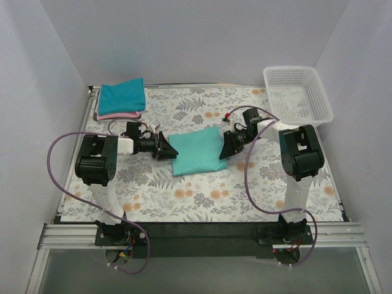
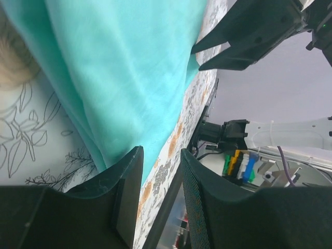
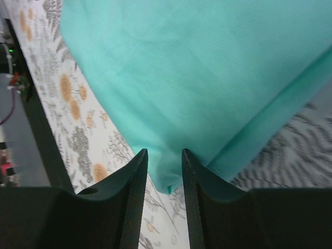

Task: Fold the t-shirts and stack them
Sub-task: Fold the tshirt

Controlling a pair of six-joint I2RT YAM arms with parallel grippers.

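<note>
Hiding most of the pink t-shirt (image 1: 116, 115) beneath the darker teal-blue t-shirt (image 1: 121, 97), stacked at the far-left corner of the counter (image 1: 184, 196). Leaving pad contact with cloth indiscernible. Lying flat mid-counter, folded rectangular: sea-green t-shirt (image 1: 196, 150). Straddling its opposite edges with left fingers (image 2: 127, 197) and right fingers (image 3: 135, 192), each pair narrowly parted.

- White tubular links and chunky black joint housings make up the left arm (image 1: 98, 160) and right arm (image 1: 300, 153).
- A thin purple cable (image 1: 50, 160) loops alongside each arm.
- The left gripper (image 2: 161, 150) and right gripper (image 3: 164, 151) have matte black, wedge-shaped fingers.
</note>
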